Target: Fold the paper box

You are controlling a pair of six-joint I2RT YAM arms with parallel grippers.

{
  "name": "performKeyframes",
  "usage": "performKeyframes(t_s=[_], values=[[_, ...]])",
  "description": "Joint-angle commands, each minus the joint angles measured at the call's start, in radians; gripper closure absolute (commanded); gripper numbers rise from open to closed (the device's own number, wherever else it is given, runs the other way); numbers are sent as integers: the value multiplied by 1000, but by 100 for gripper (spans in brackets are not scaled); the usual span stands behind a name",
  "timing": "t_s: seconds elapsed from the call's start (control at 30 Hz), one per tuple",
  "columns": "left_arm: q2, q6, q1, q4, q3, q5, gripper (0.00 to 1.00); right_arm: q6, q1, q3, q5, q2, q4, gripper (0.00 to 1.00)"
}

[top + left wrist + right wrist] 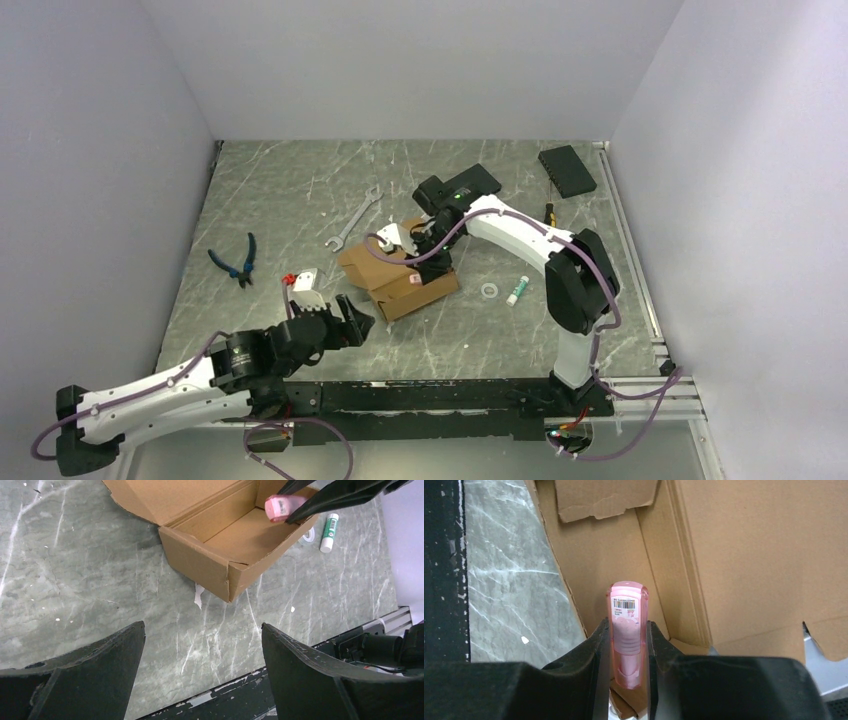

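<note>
Right claw point(626, 626): black fingers closed to a narrow gap on a pink case point(628, 600). The case is slim, translucent and round-ended, with a white barcode label. It is held over the open tray of the paper box point(400, 280); whether it touches the tray floor cannot be told.

Left claw point(202, 627): black wedge-shaped fingers spread wide, holding nothing, low over the worktop point(290, 190) off the box's near-left corner.

Paper box: plain brown corrugated cardboard at mid-worktop. It forms a rectangular tray with standing walls and a lid panel laid back on the far-left side. A white paper scrap point(198, 595) sticks out at its near corner.

Worktop: grey-green, veined white like marble, scuffed.

Right of the box: a flat white ring point(489, 291), then a white glue stick point(517, 290) with a green label, lying on its side.

Far-left of the box: a steel wrench point(352, 222). Left of the box, well apart: blue-handled pliers point(238, 260).

Far-right of the box, well apart: a flat black rectangular slab point(567, 170).
</note>
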Motion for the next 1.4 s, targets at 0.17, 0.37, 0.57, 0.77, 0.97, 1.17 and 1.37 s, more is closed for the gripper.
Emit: performKeyframes(t_s=[0.17,0.37,0.57,0.77,0.97,1.17,1.37], values=[[-53,-27,-4,-7,-15,4,10,12,38,-97,-19,-50,29,78],[-40,-28,-4,1,-12,8,10,56,50,-170,-23,-83,84,68],[-10,-27,-4,29,-17,12,10,80,50,-217,-39,-122,120,60],[26,-23,-4,97,-40,11,9,109,50,-334,-50,-194,193,50],[29,52,-4,248,-82,25,9,143,34,-398,-56,-305,235,46],[31,66,-4,335,-122,29,8,133,-66,-435,-212,-430,226,43],[61,-3,-4,285,-112,-25,14,55,-165,-539,-340,-566,268,32]])
